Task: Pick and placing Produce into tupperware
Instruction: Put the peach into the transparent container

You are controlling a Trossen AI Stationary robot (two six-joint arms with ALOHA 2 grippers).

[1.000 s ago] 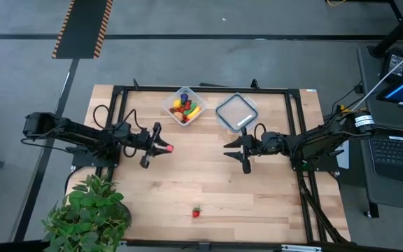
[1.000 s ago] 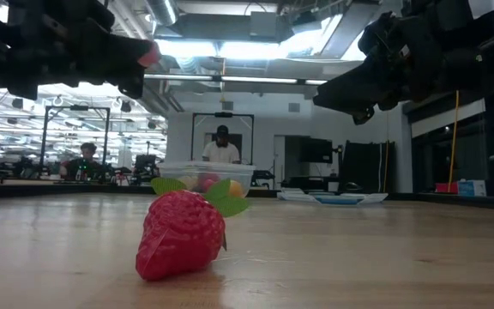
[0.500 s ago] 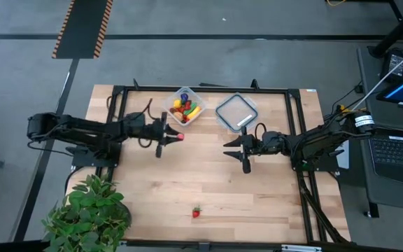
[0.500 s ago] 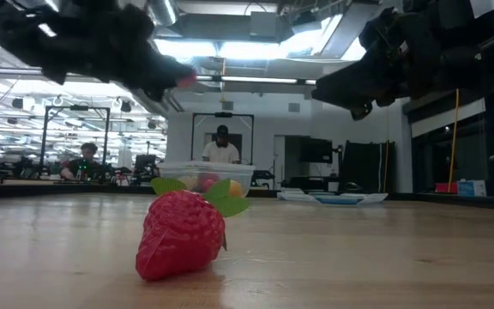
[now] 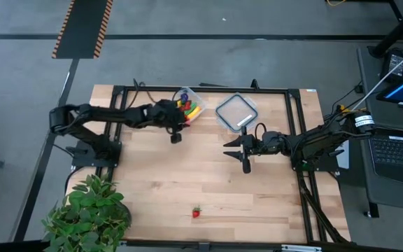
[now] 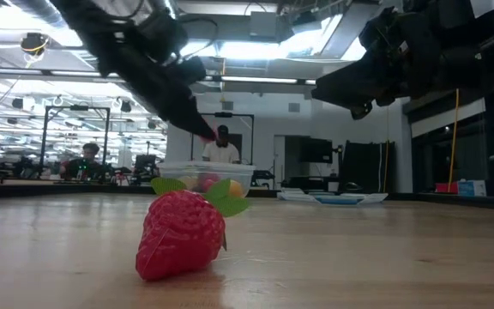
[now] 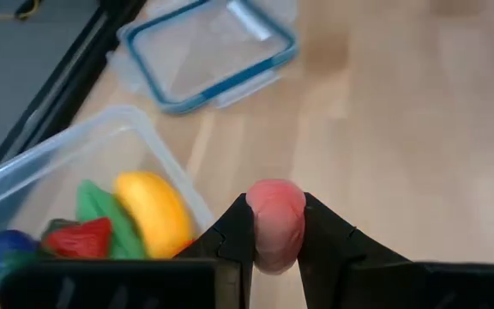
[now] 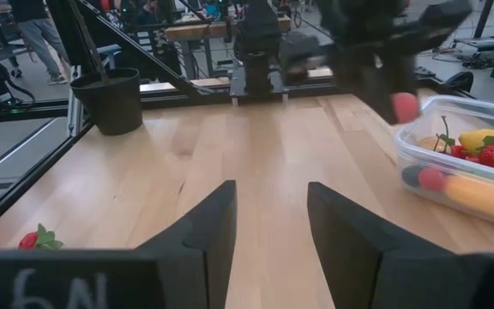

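Fingers of the left gripper (image 7: 274,225) are pinching a small red berry (image 7: 276,221) just beside the tupperware (image 5: 185,106), at its near edge, apparently carrying it over the wall to drop among the produce (image 7: 127,215) inside. Right of the tupperware, the lid (image 5: 236,113) is lying aside, leaving the tub open. Farther right, the right gripper (image 5: 243,149) is waiting with fingers spread and empty. A strawberry (image 5: 196,211) is lying on the tabletop (image 5: 208,182), well apart from the tupperware.

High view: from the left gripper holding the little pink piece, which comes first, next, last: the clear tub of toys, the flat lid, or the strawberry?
From the left gripper:
1. Clear square plastic tub, right beside it at the back edge.
2. Flat square lid with white label, farther right.
3. Small red toy strawberry, alone at the front edge.
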